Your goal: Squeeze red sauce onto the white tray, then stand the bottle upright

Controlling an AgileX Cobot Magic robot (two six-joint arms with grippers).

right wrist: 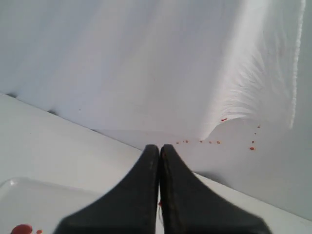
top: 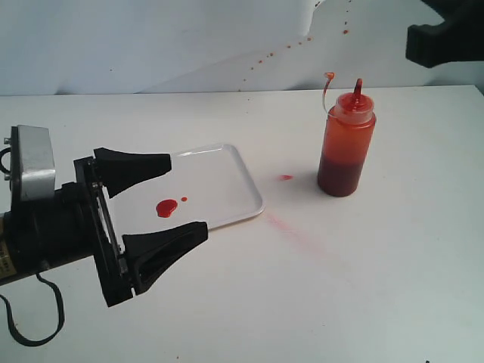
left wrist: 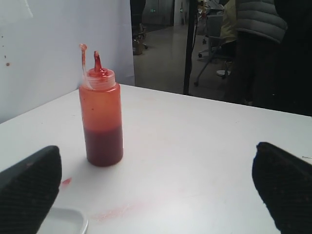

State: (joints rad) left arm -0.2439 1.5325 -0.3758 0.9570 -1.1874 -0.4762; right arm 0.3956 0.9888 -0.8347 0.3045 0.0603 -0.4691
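The bottle (top: 345, 144) stands upright on the table, right of the tray, with dark red sauce low inside, its nozzle up and its cap strap curling beside it. It also shows in the left wrist view, where the bottle (left wrist: 101, 117) stands free and well beyond the fingers. The white tray (top: 219, 162) lies flat and holds a blob of red sauce (top: 166, 206) with a tiny droplet beside it. My left gripper (top: 187, 195) hovers wide open over the tray's near end, holding nothing. My right gripper (right wrist: 160, 148) is shut and empty, raised above the table's far right; tray (right wrist: 44, 200) and sauce (right wrist: 22, 229) lie below it.
A small red speck (top: 285, 177) and a faint pink smear (top: 291, 229) stain the table between tray and bottle. Red splatter (top: 291, 45) dots the white backdrop. In the left wrist view a person (left wrist: 258, 44) stands beyond the table's far edge.
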